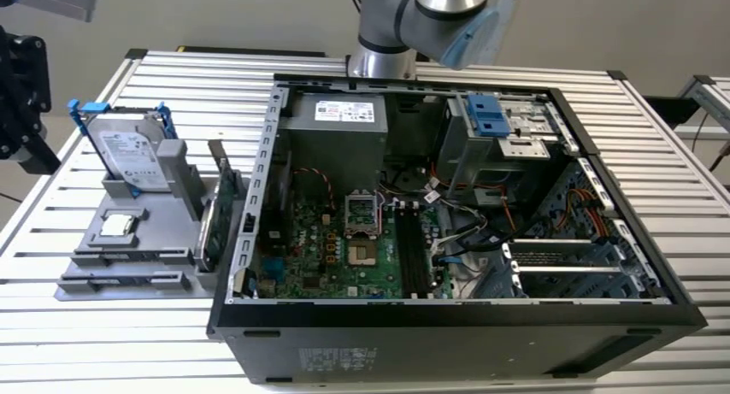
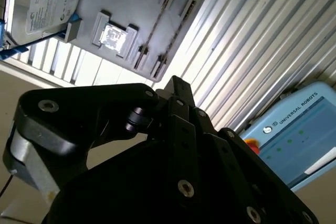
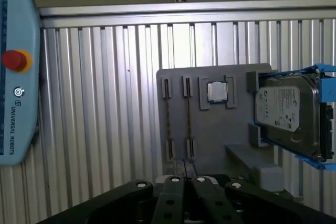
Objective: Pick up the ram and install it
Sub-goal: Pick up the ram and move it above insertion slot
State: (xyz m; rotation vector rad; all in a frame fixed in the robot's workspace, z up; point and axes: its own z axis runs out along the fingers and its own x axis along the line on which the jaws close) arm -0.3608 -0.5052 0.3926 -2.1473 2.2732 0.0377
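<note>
- Gripper (image 1: 38,159) hangs at the exterior view's left edge, well apart from the open PC case (image 1: 456,317) and touching nothing.
- Jaws drawn together, nothing btwn them, as seen in both wrist views (image 3: 189,167) (image 2: 177,83).
- Ram (image 3: 188,119) not yet picked up. It stands on edge in a slot of the grey holder (image 3: 215,135), w/ a 2nd like stick (image 3: 166,121) in the slot just beside it.
- In the second wrist view the ram (image 2: 156,24) sits btwn that stick and the processor chip (image 2: 113,35).
- Hard drive (image 3: 286,111) in blue frame stands on the holder, on the chip's far side from the ram.
- Holder (image 1: 194,283) lies on the slatted table (image 1: 114,343), just beside the case on the exterior view's left. The expansion card (image 1: 222,210) stands upright at the holder's case-side edge.
- Light-blue teach pendant (image 3: 16,77) lies on the table, well apart from the holder.
</note>
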